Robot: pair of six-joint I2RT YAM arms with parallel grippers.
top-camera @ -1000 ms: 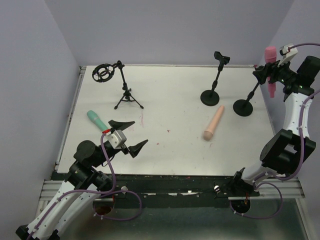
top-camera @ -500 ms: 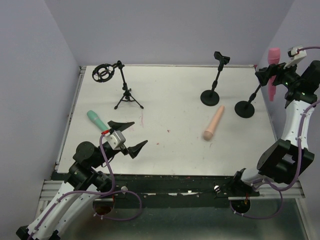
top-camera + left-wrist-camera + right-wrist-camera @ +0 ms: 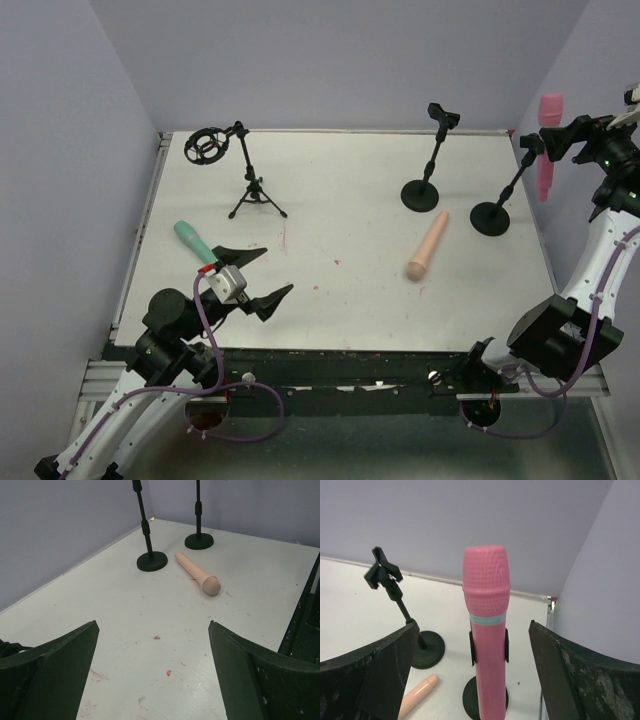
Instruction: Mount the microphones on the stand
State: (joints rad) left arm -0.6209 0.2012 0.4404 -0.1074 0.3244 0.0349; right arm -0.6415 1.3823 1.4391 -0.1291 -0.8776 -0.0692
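Note:
The pink microphone (image 3: 547,145) stands upright in the clip of the right stand (image 3: 490,217); in the right wrist view the pink microphone (image 3: 487,645) sits in that clip. My right gripper (image 3: 578,142) is open just right of it, and its fingers (image 3: 380,670) flank the microphone without touching. The peach microphone (image 3: 427,245) lies flat mid-table and shows in the left wrist view (image 3: 196,573). The teal microphone (image 3: 192,241) lies at the left. My left gripper (image 3: 255,270) is open and empty beside it, well above the table (image 3: 152,625).
An empty round-base stand (image 3: 420,195) with a clip (image 3: 443,115) stands at back centre. A tripod stand (image 3: 256,200) with a ring shock mount (image 3: 207,146) stands at back left. Lilac walls enclose the table on three sides.
My right gripper has let go of the pink microphone and drawn back to the right; the microphone stays in the clip. My left gripper has shifted slightly toward the near edge.

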